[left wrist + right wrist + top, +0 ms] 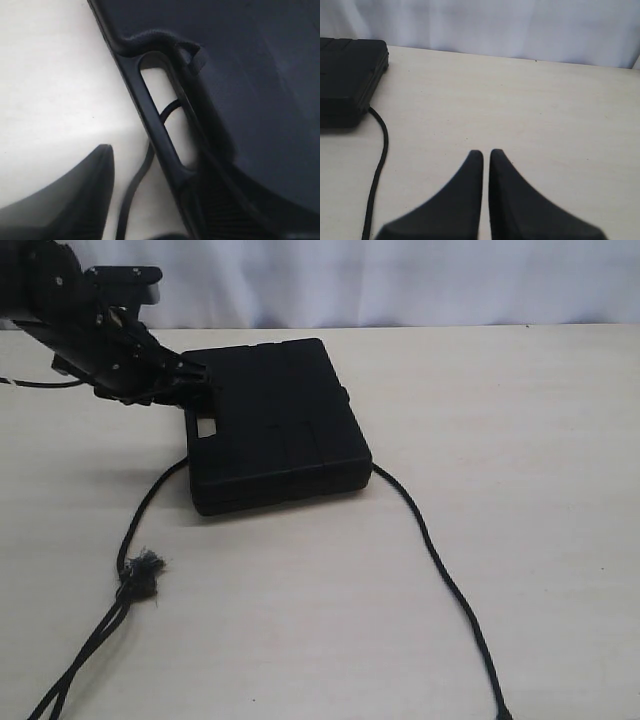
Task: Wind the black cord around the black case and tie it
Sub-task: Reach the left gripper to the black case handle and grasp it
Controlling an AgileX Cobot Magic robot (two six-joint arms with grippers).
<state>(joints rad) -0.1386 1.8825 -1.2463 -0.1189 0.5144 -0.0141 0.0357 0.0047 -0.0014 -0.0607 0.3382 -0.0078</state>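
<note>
One black case [275,420] over cord [442,570], L jaws apart at handle [142,110], R jaws closed, empty

- The left arm [85,330] is showing glossy black, blocky links, with a few small pale specks like screw heads glinting on the housing.
- A thin black cable [40,383] is trailing from the arm toward nine o'clock.
- The left gripper [192,375] is looking dark and angular, its one clearly visible finger [75,200] tapering to a point.
- The right gripper [486,155] is showing two matte black wedge-shaped fingers [455,205], broad-based and narrowing to rounded tips.
</note>
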